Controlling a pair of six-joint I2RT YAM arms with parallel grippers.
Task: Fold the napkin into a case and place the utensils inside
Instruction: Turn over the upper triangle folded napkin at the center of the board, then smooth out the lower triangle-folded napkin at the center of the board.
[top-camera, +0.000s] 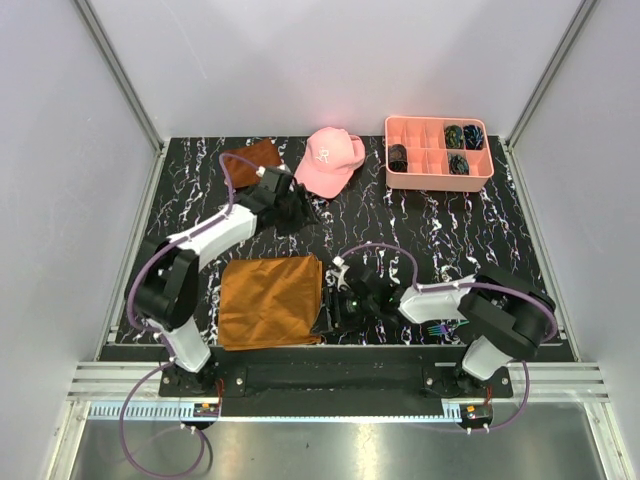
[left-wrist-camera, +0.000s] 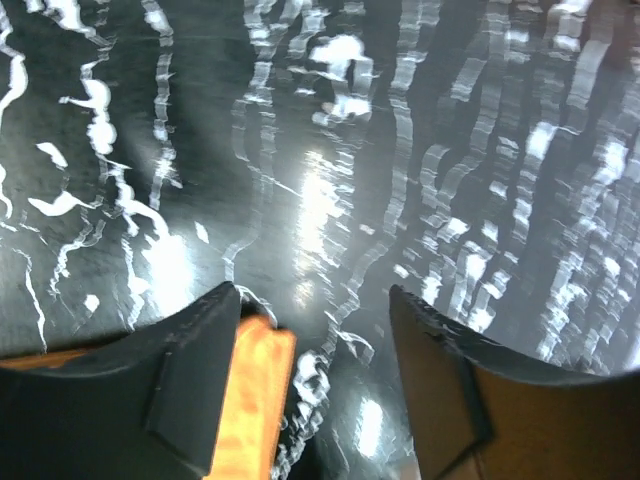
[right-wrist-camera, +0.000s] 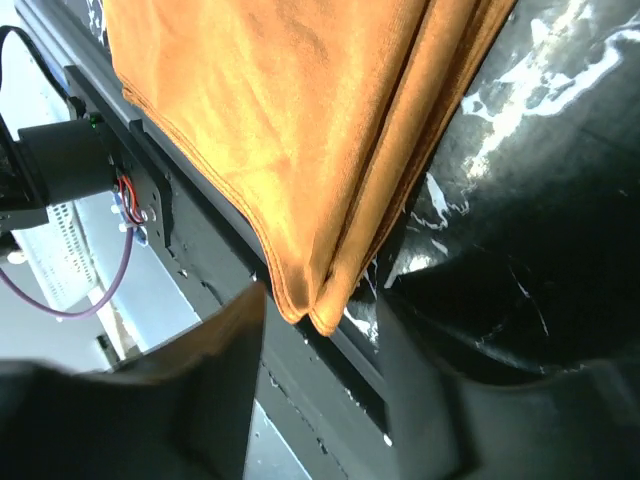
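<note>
On the top cam the napkin (top-camera: 268, 300) lies folded into a flat, squarish stack by the near edge of the worktop (top-camera: 400, 215), left of centre, btw the two arm bases. The right gripper (top-camera: 331, 308) sits low at the napkin's right edge, at its near-side corner. The right wrist cam shows its jaws partway apart w/ that corner poking in between them. Several layers are stacked there, and neither finger (right-wrist-camera: 215, 370) presses on the fabric as far as I can see, so nothing's gripped.

The left gripper (top-camera: 298, 212) is up toward the far edge, left of centre, just beside the pink cap (top-camera: 330, 160) and well apart from the napkin. On the left wrist cam its fingers (left-wrist-camera: 190, 380) are spread wide w/ bare worktop and a corner of the napkin showing between them — it holds nothing.

The utensils (top-camera: 436, 328) — purple-green sheen, fork tines showing — lie by the near edge on the right side, tucked just beside the right arm and partly hidden by it. I can't tell how many there are.

A pink tray (top-camera: 435, 183) sits in the far right corner, and a small rust-brown cloth (top-camera: 255, 160) lies toward the far left corner.
</note>
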